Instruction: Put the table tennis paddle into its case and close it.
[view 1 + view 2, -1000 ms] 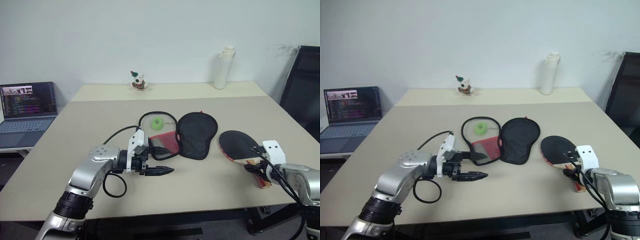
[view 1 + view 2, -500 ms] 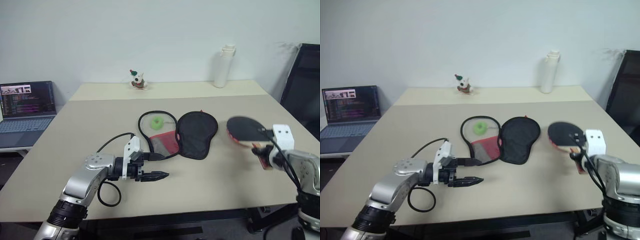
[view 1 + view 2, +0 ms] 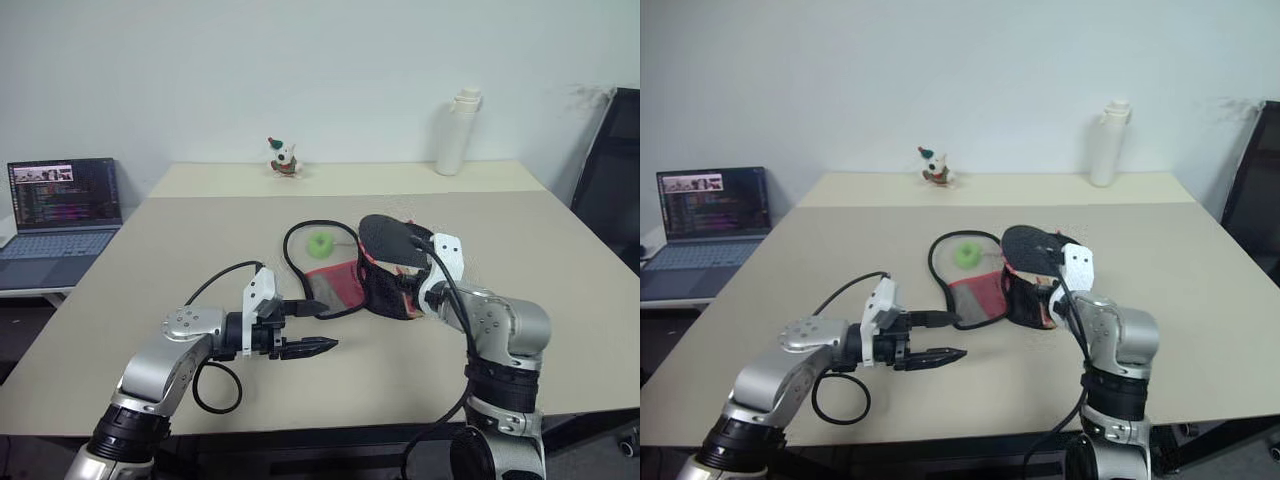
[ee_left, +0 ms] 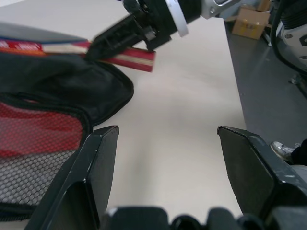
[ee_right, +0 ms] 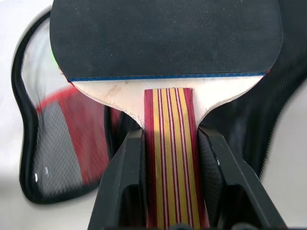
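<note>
Right end effector is clamped on the paddle handle, holding it over the open case. Left end effector sits spread apart beside the case.

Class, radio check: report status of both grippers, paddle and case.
Right gripper shut on paddle, above open case. Left gripper open, empty, beside case. Nothing blocking.

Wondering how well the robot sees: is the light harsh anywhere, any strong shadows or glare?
Left eye view: soft, even light on the table, no hard shadows; the laptop screen glows but throws no glare. Right wrist view: the paddle has a black face that looks matte, evenly lit, no shine.
</note>
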